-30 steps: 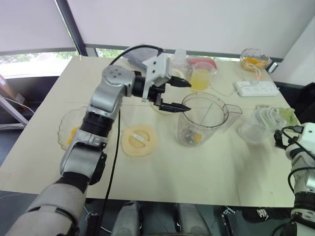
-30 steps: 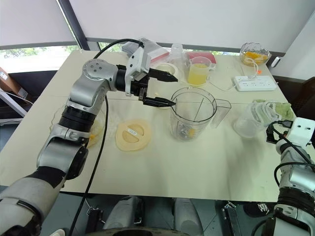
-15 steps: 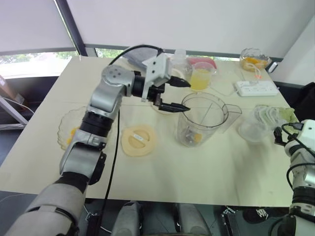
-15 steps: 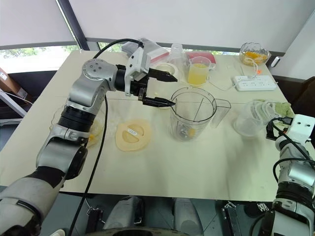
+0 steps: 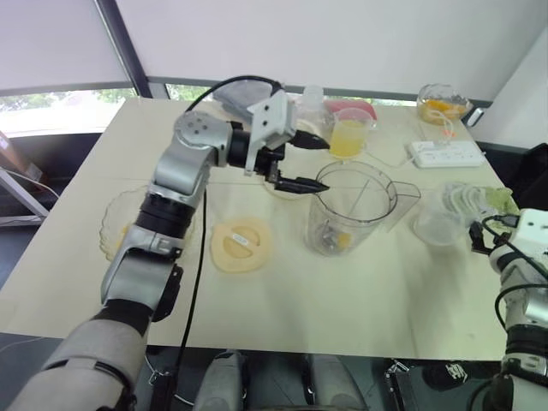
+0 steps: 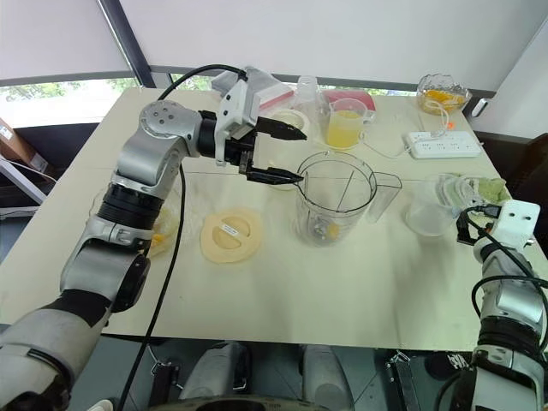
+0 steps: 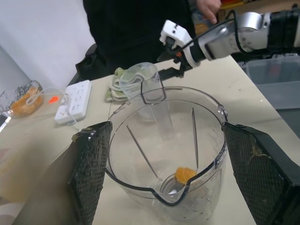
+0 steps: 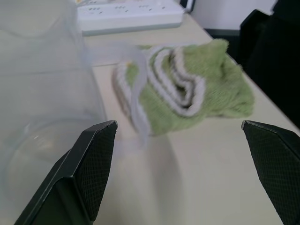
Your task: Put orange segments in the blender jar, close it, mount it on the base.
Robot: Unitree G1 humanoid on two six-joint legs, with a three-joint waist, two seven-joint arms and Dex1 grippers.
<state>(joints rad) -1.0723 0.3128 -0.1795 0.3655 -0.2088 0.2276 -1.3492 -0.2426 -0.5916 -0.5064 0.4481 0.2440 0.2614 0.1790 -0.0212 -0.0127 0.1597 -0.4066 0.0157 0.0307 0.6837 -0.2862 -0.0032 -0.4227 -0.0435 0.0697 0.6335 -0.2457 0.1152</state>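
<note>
Nothing on the tabletop has moved. The left pincer waits partly open and empty just above the blender jar, where one orange segment lies at the bottom. The right pincer is open too.

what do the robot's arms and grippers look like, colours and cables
The left arm is built of rounded silver-grey segments with black joint bands, and a black cable loops along it. Its wrist carries a white angular block ahead of the left gripper, which has two black fingers with mesh-textured pads. The right arm is silver-grey too, with a white block and black cables; the right gripper matches.
</note>
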